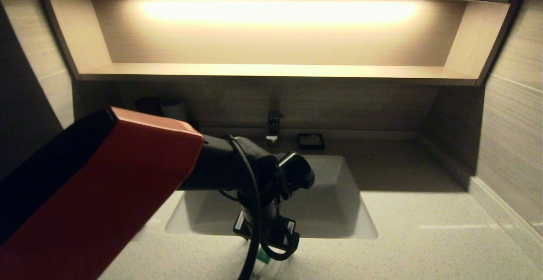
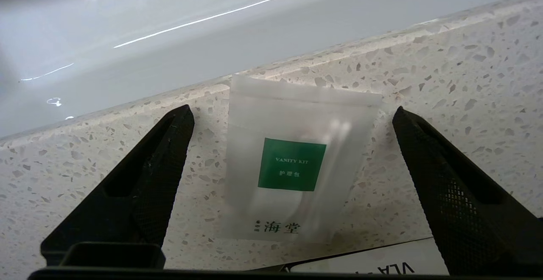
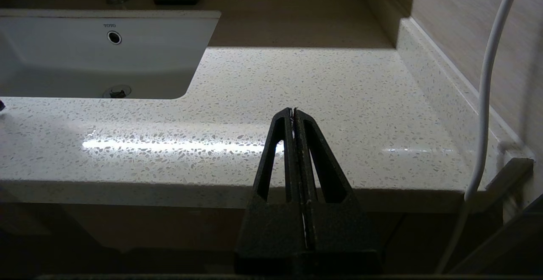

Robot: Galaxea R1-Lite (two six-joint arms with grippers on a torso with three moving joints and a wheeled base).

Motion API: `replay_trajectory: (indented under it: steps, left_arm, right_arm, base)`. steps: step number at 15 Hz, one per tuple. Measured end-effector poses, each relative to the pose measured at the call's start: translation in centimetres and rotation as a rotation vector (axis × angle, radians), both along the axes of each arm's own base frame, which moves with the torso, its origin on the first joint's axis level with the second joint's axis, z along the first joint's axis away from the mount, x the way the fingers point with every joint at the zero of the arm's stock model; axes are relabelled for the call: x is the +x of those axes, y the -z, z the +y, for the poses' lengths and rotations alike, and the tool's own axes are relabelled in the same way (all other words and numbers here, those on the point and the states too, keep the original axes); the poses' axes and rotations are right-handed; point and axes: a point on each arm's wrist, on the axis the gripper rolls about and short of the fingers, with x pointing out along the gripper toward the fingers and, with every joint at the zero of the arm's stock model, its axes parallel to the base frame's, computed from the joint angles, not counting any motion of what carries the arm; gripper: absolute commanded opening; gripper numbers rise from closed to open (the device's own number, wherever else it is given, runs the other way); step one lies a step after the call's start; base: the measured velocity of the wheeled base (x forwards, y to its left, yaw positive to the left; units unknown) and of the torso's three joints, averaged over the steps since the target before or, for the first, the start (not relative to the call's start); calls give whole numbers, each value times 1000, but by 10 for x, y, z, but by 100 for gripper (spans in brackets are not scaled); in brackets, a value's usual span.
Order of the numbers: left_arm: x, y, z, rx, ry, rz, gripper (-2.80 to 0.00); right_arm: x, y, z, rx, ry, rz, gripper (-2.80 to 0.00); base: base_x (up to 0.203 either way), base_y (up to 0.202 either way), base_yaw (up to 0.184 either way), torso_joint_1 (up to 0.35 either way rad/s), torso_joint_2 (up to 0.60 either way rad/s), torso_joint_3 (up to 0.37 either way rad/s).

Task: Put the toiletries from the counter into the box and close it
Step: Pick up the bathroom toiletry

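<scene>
Packet point(image 2: 292, 161) first, since that's what this is all about: it's a frosted see-through sachet with a green square label reading "vanity kit", lying flat on the speckled surface point(image 2: 466, 72) mid-frame in the left wrist view, just beside the rim of the white sink basin point(image 2: 169, 25) that fills the top of that picture. Looks feather-light and floppy to me, thin plastic with what seem to be cotton buds inside, so it'll crumple rather than resist and could skate on that polished stone if nudged sideways. I'd pinch it across the middle, about where the label is, since the edges are just limp film lying flat. The left hand point(image 2: 292, 114) is spread wide open with a finger on either side of the packet, not touching it as far as I can tell. In the head view that arm covers the lower left of the frame and blocks almost everything under it. The basin edge being so close is the only real hazard I see; a push toward it could tip the sachet in. A strip of something white with printed letters point(image 2: 382, 267) peeks in at the bottom edge, can't tell what. The right hand point(image 3: 293, 112) is pressed shut and parked off the front edge, well apart. Faucet point(image 1: 273, 127) and small black soap dish point(image 1: 311, 141) sit at the back, out of the way. No box in view anywhere.
</scene>
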Motion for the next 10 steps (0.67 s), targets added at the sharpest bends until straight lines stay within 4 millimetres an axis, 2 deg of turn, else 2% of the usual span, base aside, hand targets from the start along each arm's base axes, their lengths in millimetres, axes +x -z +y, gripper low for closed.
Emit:
replay_trajectory:
  steps: [9, 10]
  left_arm:
    - [0, 1, 0, 4, -1, 3, 0]
    - [0, 1, 0, 5, 0, 3, -280]
  right_arm:
    - [0, 0, 0, 0, 0, 0, -280]
    - [0, 0, 0, 0, 0, 0, -280]
  base:
    - [0, 0, 0, 0, 0, 0]
    - [0, 0, 0, 0, 0, 0]
